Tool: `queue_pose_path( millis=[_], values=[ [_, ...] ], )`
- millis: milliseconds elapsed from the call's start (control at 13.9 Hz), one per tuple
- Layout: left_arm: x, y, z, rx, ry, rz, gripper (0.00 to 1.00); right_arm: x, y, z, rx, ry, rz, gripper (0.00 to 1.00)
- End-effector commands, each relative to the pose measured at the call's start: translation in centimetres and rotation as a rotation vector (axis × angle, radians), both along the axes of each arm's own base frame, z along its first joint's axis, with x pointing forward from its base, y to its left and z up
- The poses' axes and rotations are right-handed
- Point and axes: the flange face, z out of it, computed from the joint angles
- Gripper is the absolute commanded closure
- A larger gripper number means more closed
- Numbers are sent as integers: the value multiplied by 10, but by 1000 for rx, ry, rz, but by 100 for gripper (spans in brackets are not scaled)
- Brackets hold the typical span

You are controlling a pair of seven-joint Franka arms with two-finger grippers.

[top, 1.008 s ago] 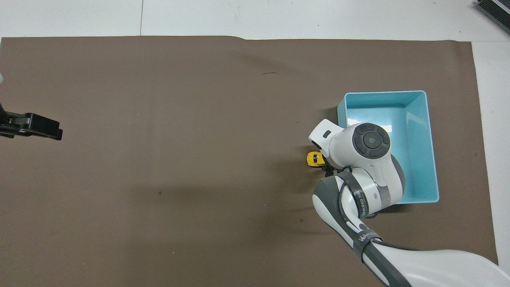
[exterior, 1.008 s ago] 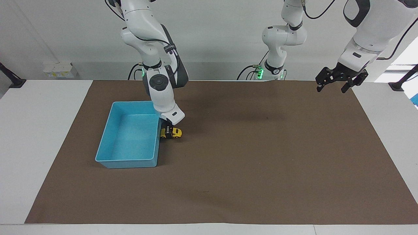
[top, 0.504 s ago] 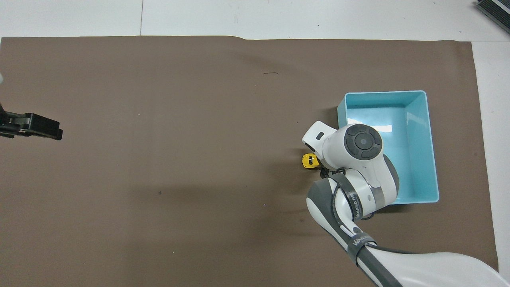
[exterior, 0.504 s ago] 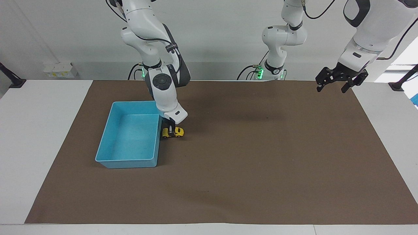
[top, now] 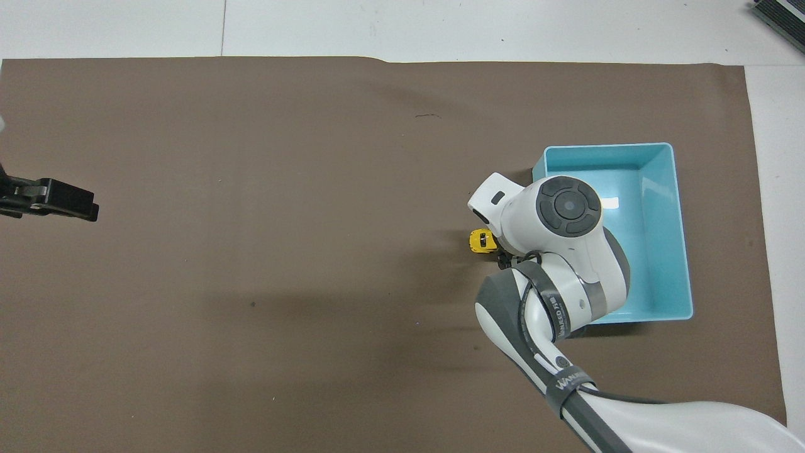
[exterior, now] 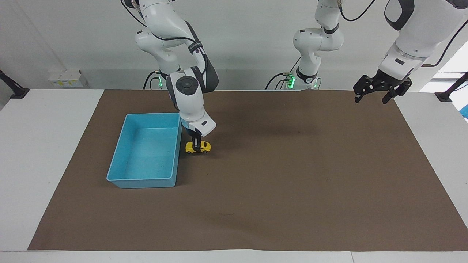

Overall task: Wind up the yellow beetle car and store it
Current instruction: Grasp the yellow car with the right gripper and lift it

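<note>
The yellow beetle car (exterior: 197, 147) hangs low over the brown mat (exterior: 278, 175) just beside the light blue bin (exterior: 146, 179). It looks light, hard and slick, best pinched across its flanks. The right tool (exterior: 197, 143) is clamped on its roof and sides; the left tool (exterior: 380, 91) waits spread wide over the mat's side edge, holding nothing.

1. One camera sits high up across the worktop (exterior: 55, 153), looking back at the robots.
2. Another looks steeply down from above them.
3. Both see the brown mat (exterior: 292, 182).

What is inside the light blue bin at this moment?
Nothing shows on the light blue bin's visible floor. The yellow beetle car hangs outside, beside it, gripped by the right gripper. Overhead, the arm covers one corner.
</note>
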Motion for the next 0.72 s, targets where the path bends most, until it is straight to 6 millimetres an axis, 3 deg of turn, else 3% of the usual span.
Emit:
queue_pose_path(
  millis=[0, 216, 648],
  values=[
    [-8, 3, 2, 16, 4, 11, 0, 7, 3, 5, 3, 4, -23, 100],
    [-7, 3, 2, 17, 5, 11, 0, 12, 5, 18, 6, -1, -25, 100],
    [-7, 3, 2, 17, 5, 11, 0, 23, 4, 70, -9, 42, -63, 100]
  ],
)
